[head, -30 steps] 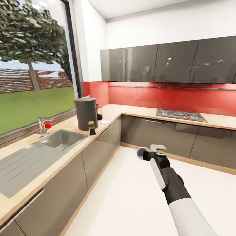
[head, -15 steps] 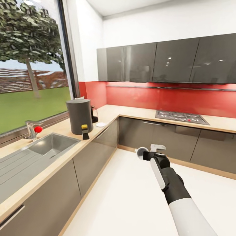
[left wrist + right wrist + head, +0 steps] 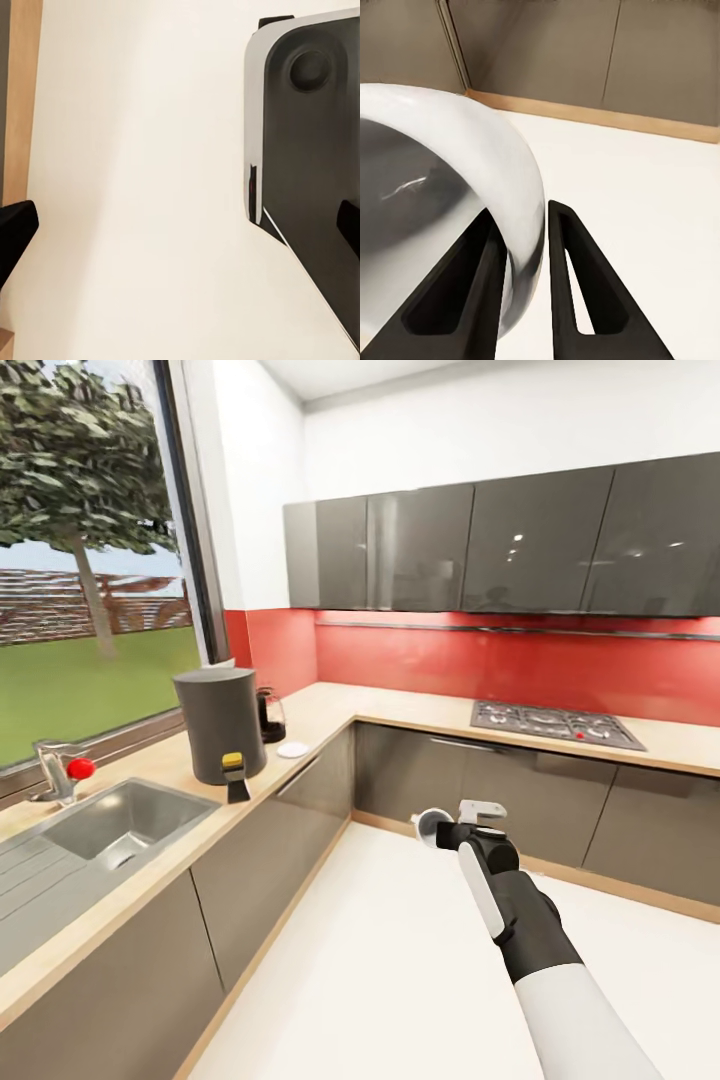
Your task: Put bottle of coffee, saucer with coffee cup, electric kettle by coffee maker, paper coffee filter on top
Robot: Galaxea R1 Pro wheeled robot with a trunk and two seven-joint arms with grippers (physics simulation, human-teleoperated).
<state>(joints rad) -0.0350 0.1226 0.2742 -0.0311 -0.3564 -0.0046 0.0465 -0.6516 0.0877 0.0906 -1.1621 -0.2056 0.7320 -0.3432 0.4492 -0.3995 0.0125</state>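
We see our right gripper [image 3: 447, 830] out over the floor [image 3: 400, 960], its jaws closed on the rim of the cup [image 3: 442, 217]. Our left jaws stand wide apart. The saucer [image 3: 292, 749] lies on the countertop [image 3: 330, 710] just beside the coffee maker [image 3: 220, 724].

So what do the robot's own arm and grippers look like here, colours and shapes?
The right arm has a smooth white forearm shell, then a black wrist section with a pale grey strip along it. The right gripper has two flat black fingers with long slot cutouts. The left gripper shows black fingertips.
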